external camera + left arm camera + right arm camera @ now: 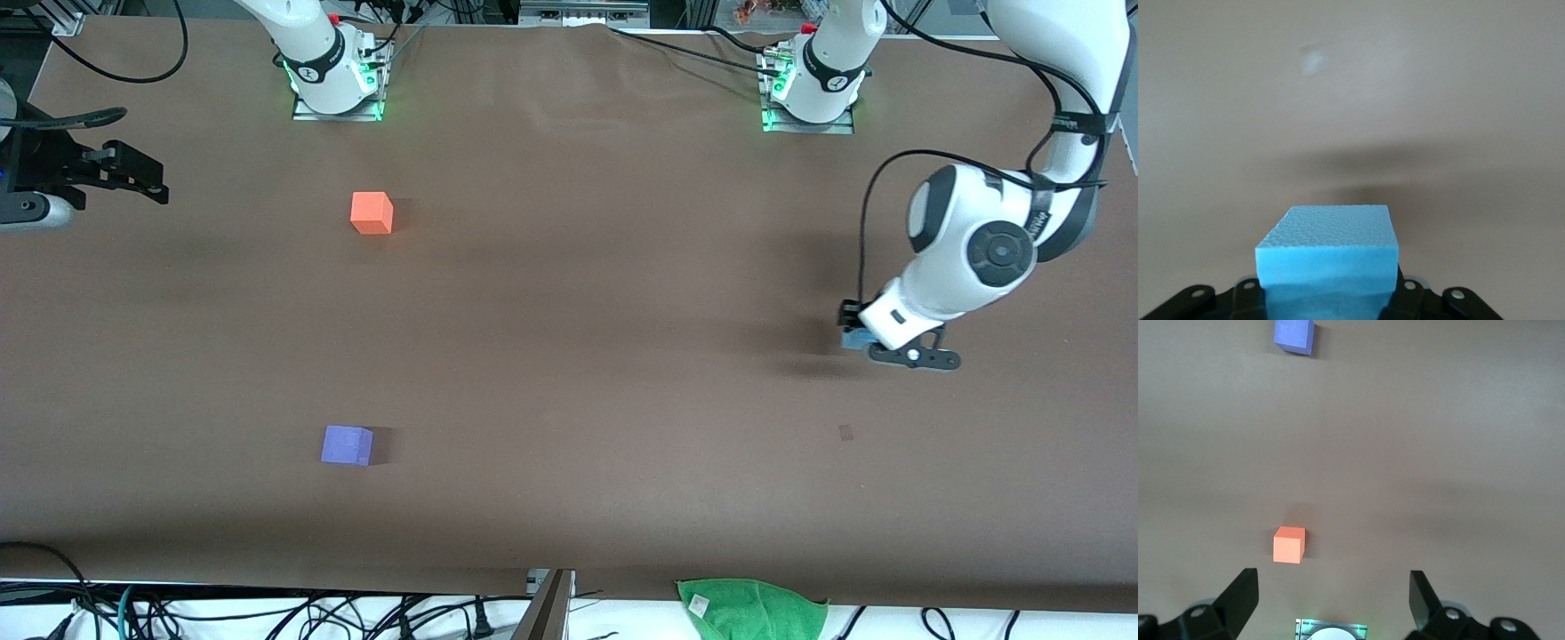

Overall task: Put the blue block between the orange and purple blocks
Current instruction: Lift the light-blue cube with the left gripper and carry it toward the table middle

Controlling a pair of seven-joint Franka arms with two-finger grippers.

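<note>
- The left gripper (855, 338) is clamped on the blue block (856, 339), holding it over bare table (587, 293) at the left arm's end. In the left wrist view the cube (1328, 257) sits squarely between the black fingers (1405, 297), its top face level.
- The shadow beneath it suggests the block is lifted a little off the surface, though I cannot be sure of that.
- Step in hand, as I read it: the pick is done and the carry toward the other two cubes is what remains.
- Both target cubes lie well away from that claw, toward the right arm's end. The orange block (372, 213) sits nearer the robot bases, and the purple block (347, 445) nearer the front camera, with open table between them.
- The next move calls for a long sweep across the table, stopping over the middle of that gap, then lowering and letting go without nudging either cube.
- The right gripper (133, 178) waits at its own edge of the table, fingers (1238, 597) spread wide and empty. Its wrist camera looks down on the orange (1289, 545) and purple (1294, 335) cubes.
- Count: three cubes, one of each colour; two arms; one green cloth (751, 607) at the table's front edge.
</note>
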